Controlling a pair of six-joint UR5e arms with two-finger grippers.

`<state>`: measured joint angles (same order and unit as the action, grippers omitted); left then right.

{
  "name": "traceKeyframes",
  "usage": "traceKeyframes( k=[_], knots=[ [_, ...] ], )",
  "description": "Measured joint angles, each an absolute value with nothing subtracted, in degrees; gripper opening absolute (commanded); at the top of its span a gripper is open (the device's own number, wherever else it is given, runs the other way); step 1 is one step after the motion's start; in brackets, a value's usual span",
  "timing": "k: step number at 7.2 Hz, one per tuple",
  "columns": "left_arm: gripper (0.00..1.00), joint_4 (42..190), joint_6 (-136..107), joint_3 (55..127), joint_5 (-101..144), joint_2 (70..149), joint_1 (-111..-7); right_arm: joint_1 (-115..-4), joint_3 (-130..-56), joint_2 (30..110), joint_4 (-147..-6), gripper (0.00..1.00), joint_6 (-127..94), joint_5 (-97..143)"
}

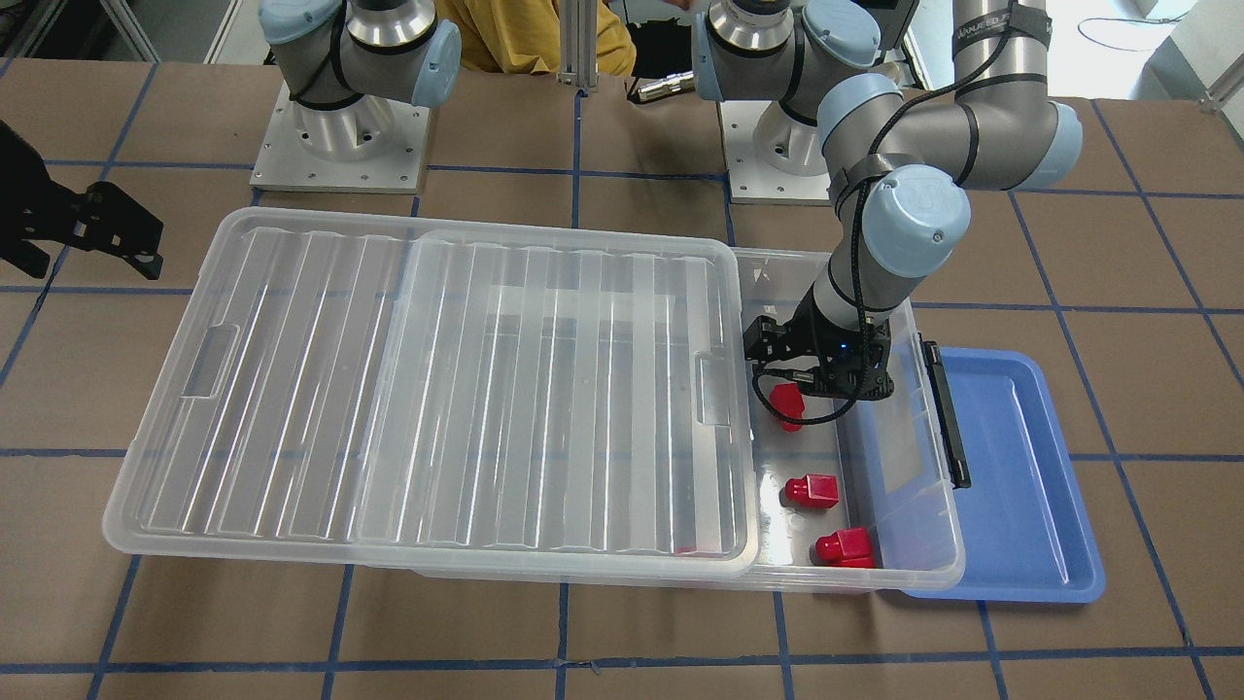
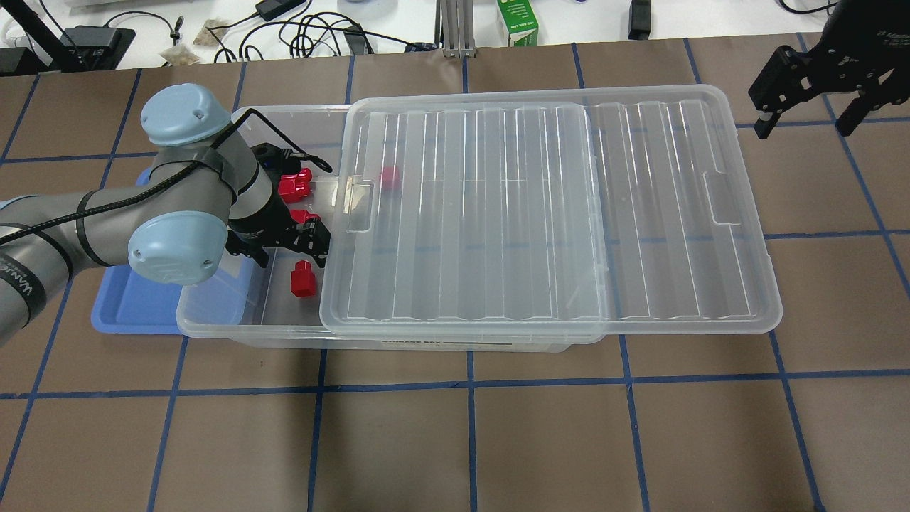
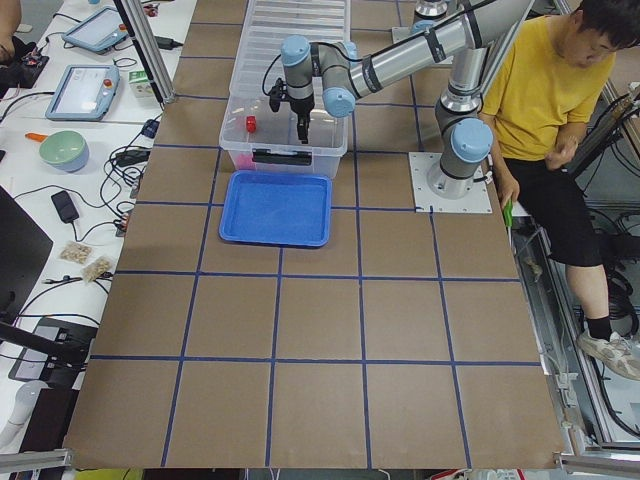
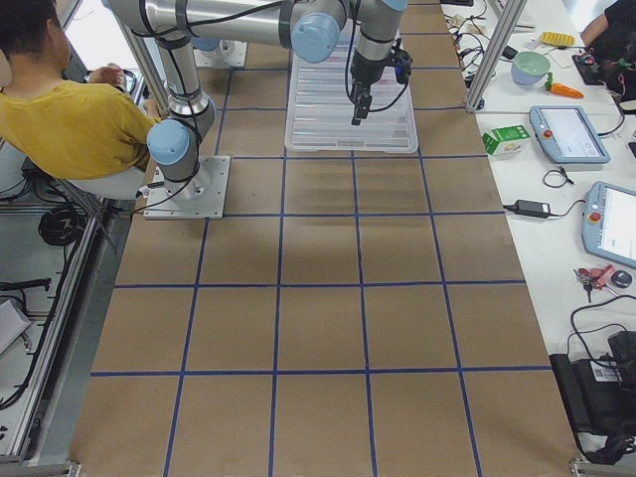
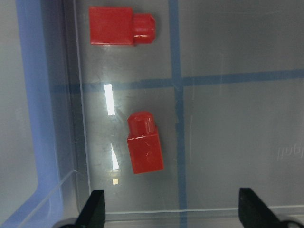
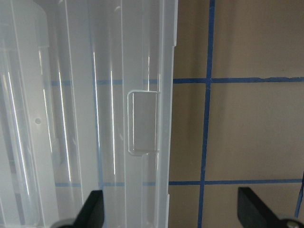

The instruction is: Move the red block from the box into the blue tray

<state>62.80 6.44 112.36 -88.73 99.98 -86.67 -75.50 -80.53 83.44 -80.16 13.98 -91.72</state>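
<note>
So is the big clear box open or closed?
Open partway. The lid sits shifted sideways, so one end of the box is uncovered. Three red blocks show there, with the left claw over them.

White letters are printed on the black strap [image 1: 1006, 37] around the left arm [image 1: 1001, 107], but only bits can be made out. Faint backward letters are seen on the box [image 5: 287, 151]. None can be read.

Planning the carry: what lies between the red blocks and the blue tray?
The clear end wall of the box, with its black latch; front-facing view.
</note>
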Motion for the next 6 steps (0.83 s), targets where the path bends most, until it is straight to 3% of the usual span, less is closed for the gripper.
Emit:
traceKeyframes(
  k=[6],
  knots=[
    [1.0, 59.4, 6.7, 114.2, -88.8, 103.4, -85.8, -78.7, -80.8, 84.9, -80.1, 1.0, 11.2, -91.8]
  ],
)
